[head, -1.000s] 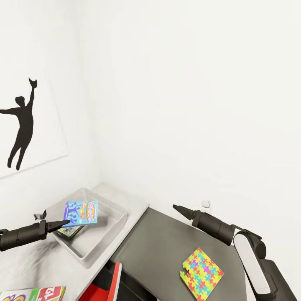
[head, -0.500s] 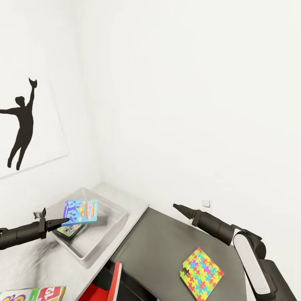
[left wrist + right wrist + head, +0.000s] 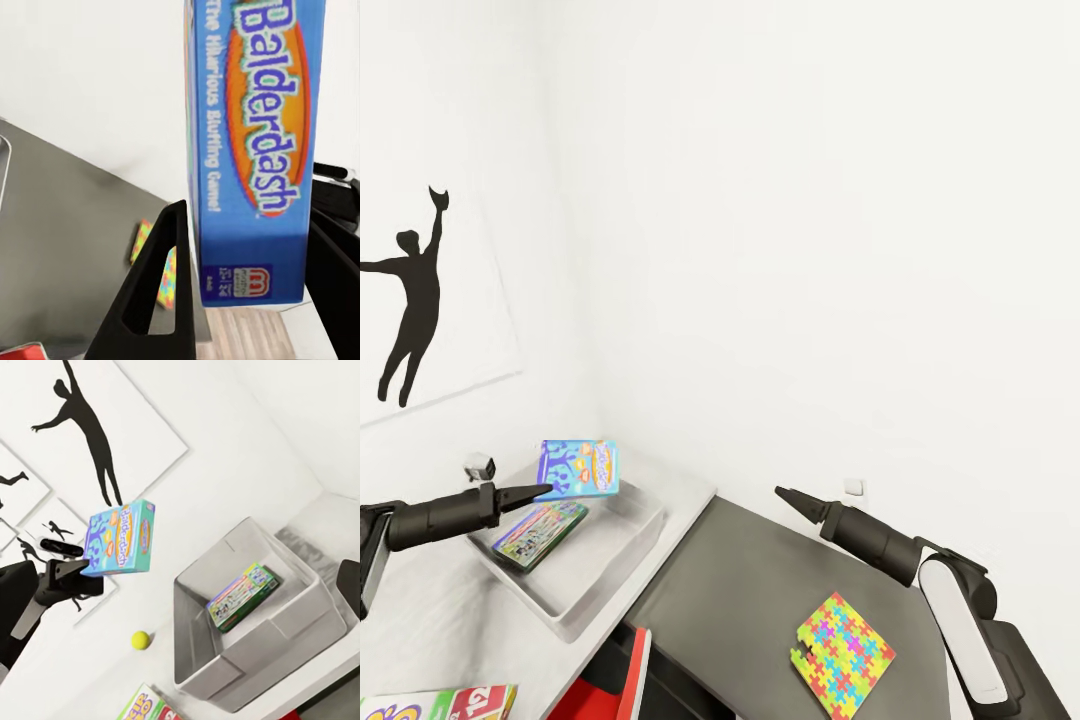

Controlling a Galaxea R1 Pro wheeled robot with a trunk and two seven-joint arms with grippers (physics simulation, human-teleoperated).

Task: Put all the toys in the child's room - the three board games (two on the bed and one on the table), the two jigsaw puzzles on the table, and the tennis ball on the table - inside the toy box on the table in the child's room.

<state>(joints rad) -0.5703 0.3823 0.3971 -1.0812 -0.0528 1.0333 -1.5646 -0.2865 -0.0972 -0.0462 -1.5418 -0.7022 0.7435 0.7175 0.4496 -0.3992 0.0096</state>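
Grey toy box [image 3: 622,548] holds 1 board game [image 3: 540,533]; left claw [image 3: 543,491] clamped on Balderdash box [image 3: 578,468] above; right claw [image 3: 784,495] open.

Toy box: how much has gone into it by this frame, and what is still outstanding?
One game box already lies inside the toy box. The left pincer holds the Balderdash game above the box, not yet released. The jigsaw puzzle on the dark table, the tennis ball and a board game beside the box still remain. A second puzzle can't be confirmed.
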